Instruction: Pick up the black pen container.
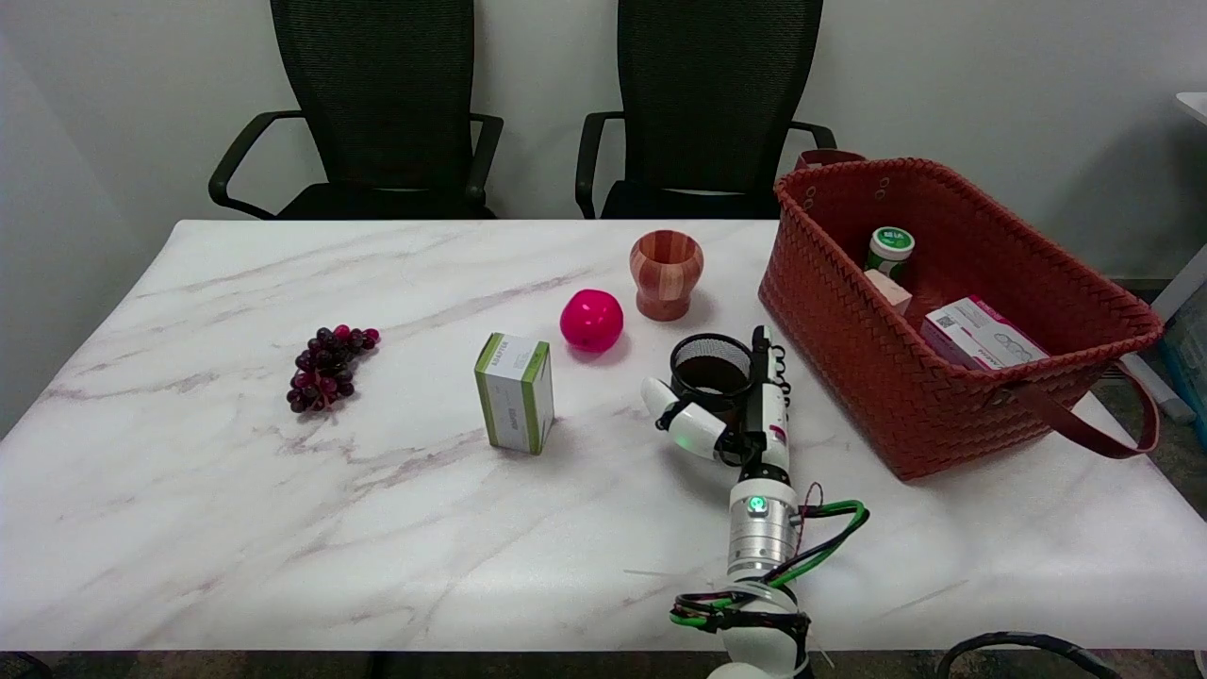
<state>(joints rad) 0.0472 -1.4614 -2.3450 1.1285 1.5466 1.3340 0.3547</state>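
Nearest, the right arm enters over the table's [236, 528] near edge at lower right, its wrist ringed with green and black cables, and the right hand [731, 410] stands at the black pen container [710, 370]. The thumb reaches around the container's left side and the fingers [766, 377] run up along its right side, so the hand brackets the mesh cup from both flanks; whether the fingers press the wall or merely stand beside it cannot be told from this view, and the cup sits upright on the marble. The container stands right of centre, with a strip of bare marble between it and the red woven basket [849, 330] to its right. To the left, a green-and-white box [515, 392] stands upright, well apart from the hand, with open table between. Further left, a bunch of dark grapes [327, 369] lies alone with wide bare surface around it. Just behind the container, a pink ball [591, 321] and a wooden cup [667, 273] sit near each other, the cup close to the basket's left wall. The basket holds a green-capped bottle and small boxes, and its right side overhangs toward the table's right edge. Beyond the far edge stand two black chairs [377, 104] against a pale wall.
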